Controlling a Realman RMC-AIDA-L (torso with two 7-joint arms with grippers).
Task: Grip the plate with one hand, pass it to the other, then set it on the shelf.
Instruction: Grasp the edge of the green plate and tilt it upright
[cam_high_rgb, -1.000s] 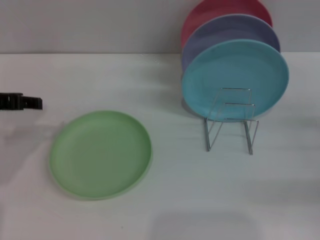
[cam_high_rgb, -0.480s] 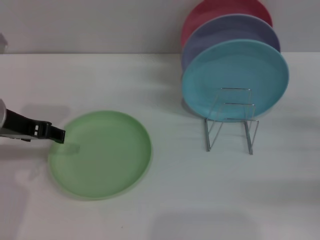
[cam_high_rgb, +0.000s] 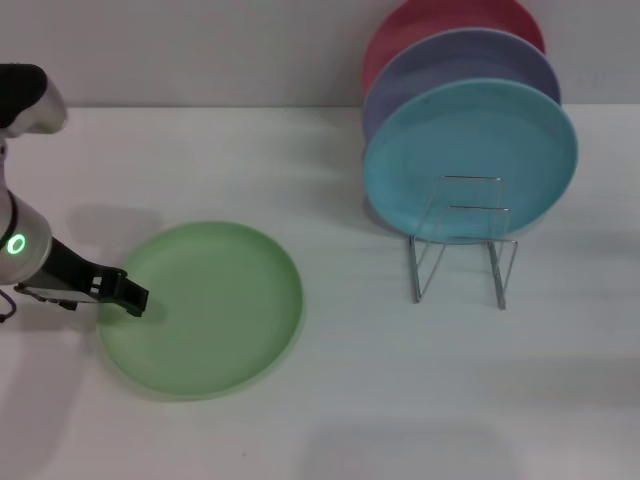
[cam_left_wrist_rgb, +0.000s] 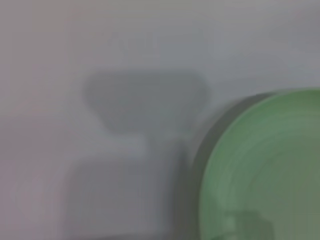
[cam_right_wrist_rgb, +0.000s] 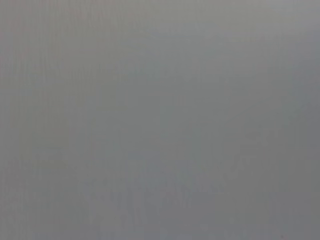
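The light green plate (cam_high_rgb: 201, 308) lies flat on the white counter (cam_high_rgb: 330, 420), toward its left side and well apart from the wire shelf (cam_high_rgb: 462, 240) on the right. A broad strip of bare counter runs between plate and shelf, and more lies open along the near edge in front of both.

The left end effector (cam_high_rgb: 133, 298) reaches in from the counter's left edge, its black tip at the plate's left rim, low over the surface. It is not closed on the rim, but whether its fingers are spread cannot be told. A green ring light (cam_high_rgb: 16, 244) glows on the arm behind it.

There are four plates in all: the green one lying flat, and three standing on edge in the shelf near the counter's far edge, a turquoise-blue plate (cam_high_rgb: 470, 160) in front, a lavender plate (cam_high_rgb: 455, 65) behind it and a red plate (cam_high_rgb: 440, 20) at the back. The shelf's front loops stand free.

The head view alone shows the shelf and its standing plates. The left wrist view shows only the green plate's rim (cam_left_wrist_rgb: 265, 170) and a shadow on the counter beside it. The right wrist view shows a blank grey field, and the right end effector appears in no view.
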